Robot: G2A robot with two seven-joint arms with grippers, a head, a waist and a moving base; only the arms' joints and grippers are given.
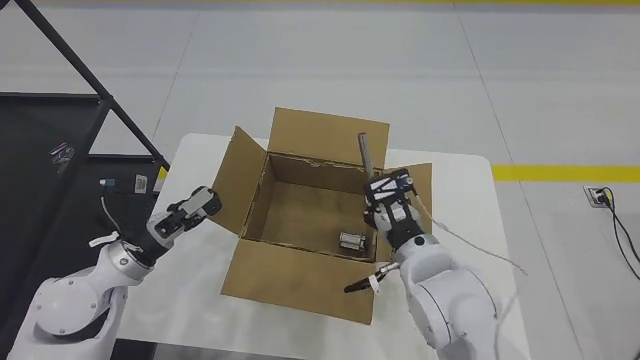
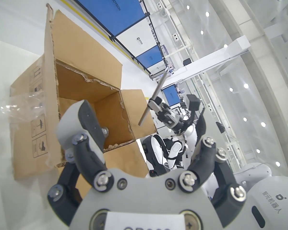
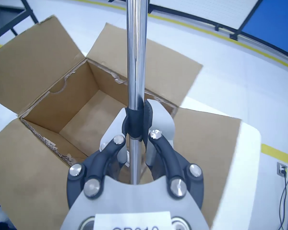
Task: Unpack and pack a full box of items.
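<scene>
Camera above: we hold the rod (image 1: 366, 152) above the right edge of the open box (image 1: 300, 280); a small metal part (image 1: 352, 241) lies on its floor. Left wrist: our left gripper (image 2: 139, 111) gapes empty beside the box (image 2: 69, 56). Right wrist: the right gripper (image 3: 135, 118) pinches the rod (image 3: 136, 37) a little below its middle, so we fear it pivots and slips.

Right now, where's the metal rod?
In the top view the metal rod is gripped by the right gripper, above the right wall of the open cardboard box.
</scene>
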